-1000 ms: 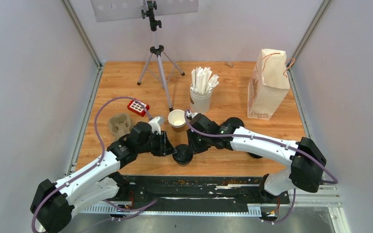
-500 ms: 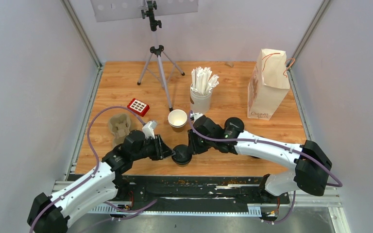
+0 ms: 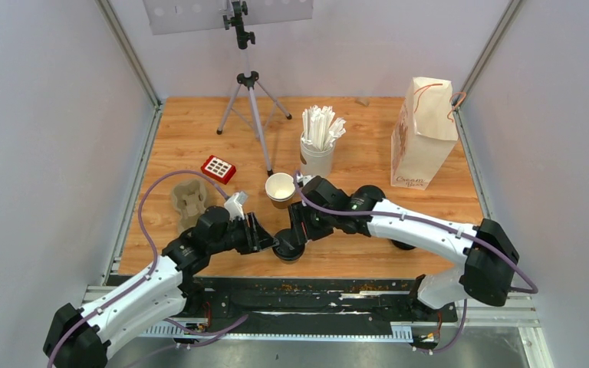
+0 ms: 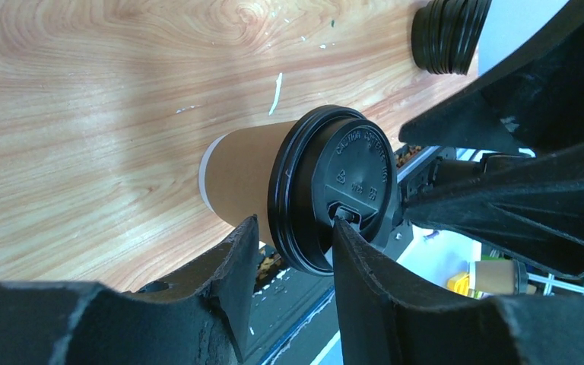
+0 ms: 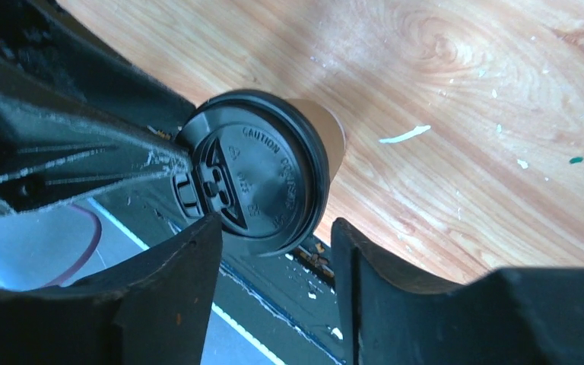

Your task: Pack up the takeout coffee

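Top external view: a lidded coffee cup (image 3: pixel 287 246) is seen standing on the worktop (image 3: pixel 199 123), flanked by the left jaws on one side and the right jaws on the other, both reaching it at its top. An unlidded paper cup (image 3: pixel 280 188) is set just beyond the right jaws, a white cup of straws (image 3: pixel 318 149) farther beyond, and a paper bag (image 3: pixel 422 134) well off to their outer side. A pulp cup carrier (image 3: pixel 188 198) lies behind the left jaws (a small red keypad (image 3: pixel 218 168) is placed near it).

In the left wrist view the rim of the black lid (image 4: pixel 342 175) is framed between the left jaws, which are parted. One finger (image 4: pixel 357 258) is laid against the lid's top, and a sliver of gap is seen between the other finger (image 4: pixel 236 262) and the rim, so nothing is clamped. A stack of black lids (image 4: pixel 449 34) is seen far ahead of these jaws.

In the right wrist view the right jaws are likewise released and spread to either side of the lid's lower edge. Bare worktop is visible between one finger (image 5: pixel 365 281) and the lid (contact at the other finger cannot be told).
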{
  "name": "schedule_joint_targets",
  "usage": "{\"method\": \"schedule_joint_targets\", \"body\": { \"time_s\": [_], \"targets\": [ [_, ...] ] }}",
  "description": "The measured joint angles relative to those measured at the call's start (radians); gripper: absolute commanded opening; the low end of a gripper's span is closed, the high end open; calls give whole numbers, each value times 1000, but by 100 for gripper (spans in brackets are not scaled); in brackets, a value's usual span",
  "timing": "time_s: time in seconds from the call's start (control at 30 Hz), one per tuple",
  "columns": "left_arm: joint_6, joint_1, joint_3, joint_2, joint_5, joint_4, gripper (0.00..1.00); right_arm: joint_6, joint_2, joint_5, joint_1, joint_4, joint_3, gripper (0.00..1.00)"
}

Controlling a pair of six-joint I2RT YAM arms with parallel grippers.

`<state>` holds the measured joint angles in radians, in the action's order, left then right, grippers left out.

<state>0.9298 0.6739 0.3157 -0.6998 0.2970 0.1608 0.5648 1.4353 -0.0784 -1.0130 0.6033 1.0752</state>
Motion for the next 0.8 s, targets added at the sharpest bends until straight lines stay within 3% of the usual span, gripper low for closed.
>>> {"method": "schedule_joint_targets", "body": {
  "time_s": [0.23, 0.8],
  "targets": [
    [-16, 0, 9, -17, 0, 4, 46, 92, -104, -80, 2, -30, -111, 57],
    [-42, 1, 26, -41, 1, 8, 45, 152, -95, -194, 36, -181, -203, 54]
  ]
}}
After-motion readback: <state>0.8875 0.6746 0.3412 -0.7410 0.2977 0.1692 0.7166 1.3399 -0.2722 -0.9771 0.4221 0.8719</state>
